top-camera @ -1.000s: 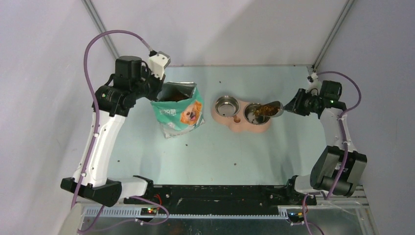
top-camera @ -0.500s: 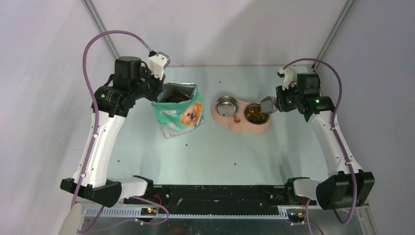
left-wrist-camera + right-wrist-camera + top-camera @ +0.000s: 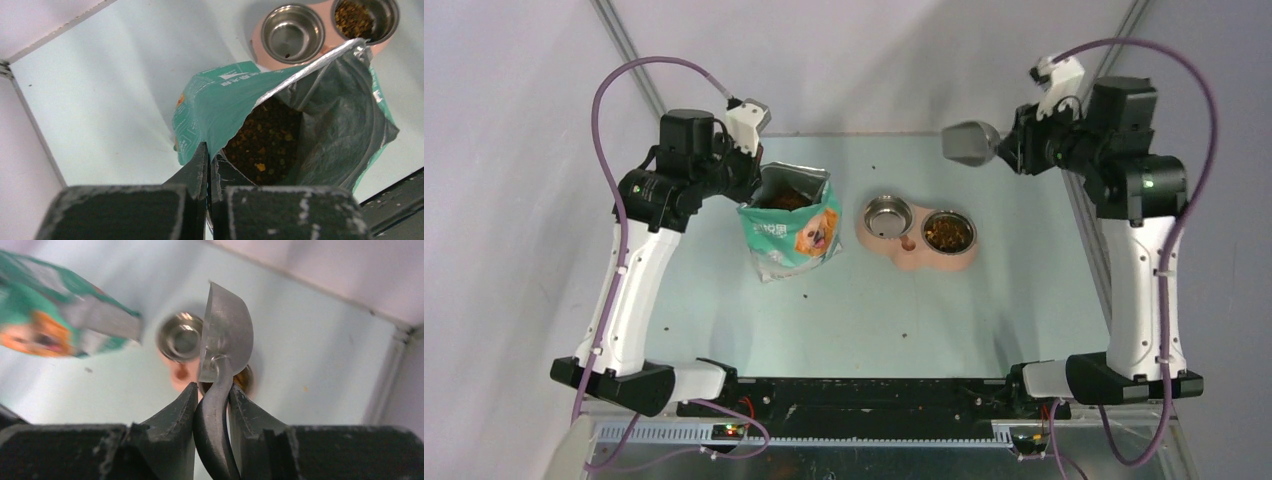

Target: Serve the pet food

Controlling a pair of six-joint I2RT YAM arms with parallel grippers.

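Right fingers (image 3: 175, 410) clamp the scoop (image 3: 225, 330) handle; left fingers (image 3: 192, 172) pinch the bag (image 3: 215, 105) rim. I'd lower the scoop level into its pet food (image 3: 260, 145).

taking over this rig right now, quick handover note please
Left tool: shut on the rim of the open bag, which stands upright with pet food inside.
Right tool: shut on the scoop handle. The scoop is raised over the table's far right, with no kibble visible in it.
Done: the right bowl of the pink feeder holds food.
Left: the left bowl is nearly bare. Probably fill it, then set down the scoop and release the bag.
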